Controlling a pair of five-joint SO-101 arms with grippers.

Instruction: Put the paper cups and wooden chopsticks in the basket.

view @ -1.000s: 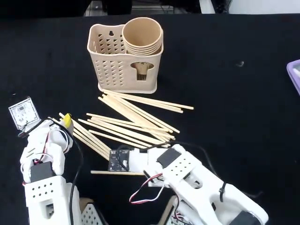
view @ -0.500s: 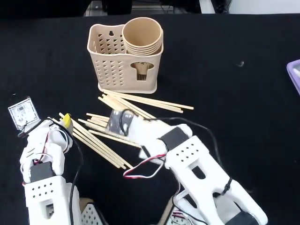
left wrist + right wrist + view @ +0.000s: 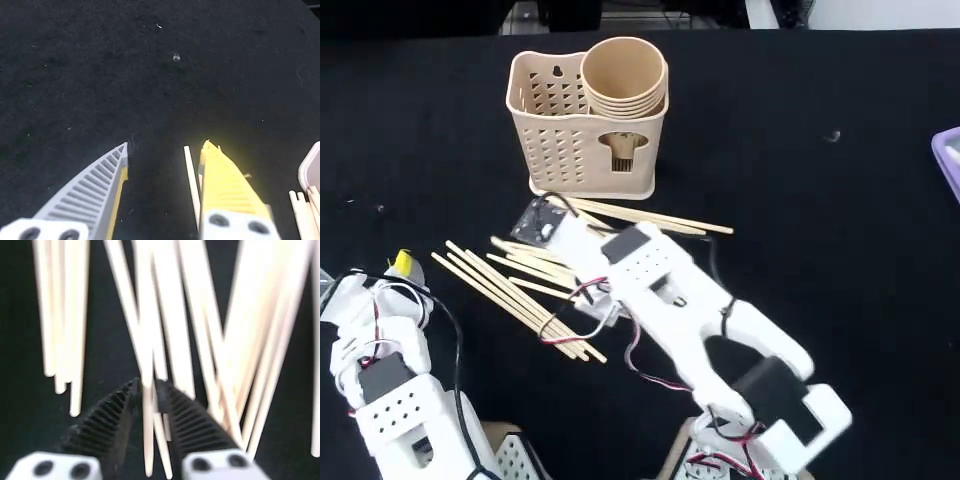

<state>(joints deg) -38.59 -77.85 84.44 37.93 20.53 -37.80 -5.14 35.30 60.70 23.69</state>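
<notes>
A: What is my left gripper (image 3: 166, 145) doing?
B: I see it partly open over the black table (image 3: 100, 60), holding nothing. One of the wooden chopsticks (image 3: 191, 175) ends by its yellow finger (image 3: 225, 185).
A: And my right gripper (image 3: 147, 382)?
B: Open just a crack, low over the pile of sticks, with one stick between its jaws. Farther back, the paper cups (image 3: 625, 75) sit stacked in the basket (image 3: 555, 140).
</notes>
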